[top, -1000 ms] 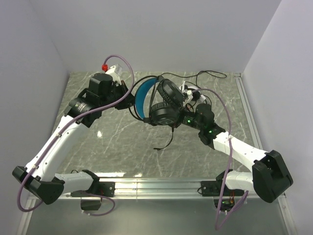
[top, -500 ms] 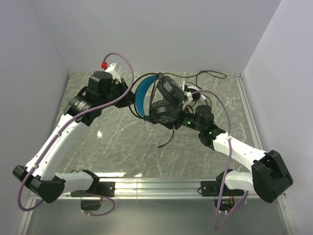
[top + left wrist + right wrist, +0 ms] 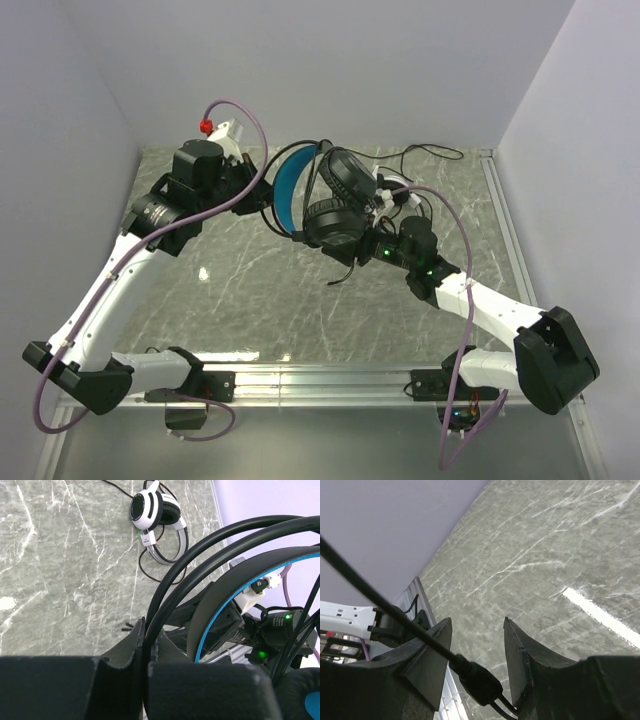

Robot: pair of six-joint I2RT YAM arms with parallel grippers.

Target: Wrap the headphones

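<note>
The black headphones with the blue headband [image 3: 292, 192] hang above the table's middle, ear cups [image 3: 337, 213] toward the right. My left gripper [image 3: 262, 196] is shut on the thin black headband wires [image 3: 210, 542], which run out from between its fingertips [image 3: 149, 631]. My right gripper [image 3: 362, 250] stands open just below the ear cups. The black cable [image 3: 370, 592] and its thick joint [image 3: 479, 681] pass loosely between the right gripper's [image 3: 477, 625] spread fingers. A cable end [image 3: 345, 272] dangles under the cups. The white headphones [image 3: 152, 510] lie on the table at the back.
The white headset's cable [image 3: 430, 152] loops along the back wall. Walls close in on the left, back and right. A metal rail [image 3: 320, 380] runs along the near edge by the arm bases. Grey marble table [image 3: 240, 290] shows in front of the headphones.
My right gripper has opened and let go of the cable. The left arm has lifted the black headphones slightly up and back, and the dangling cable end has swung up.
</note>
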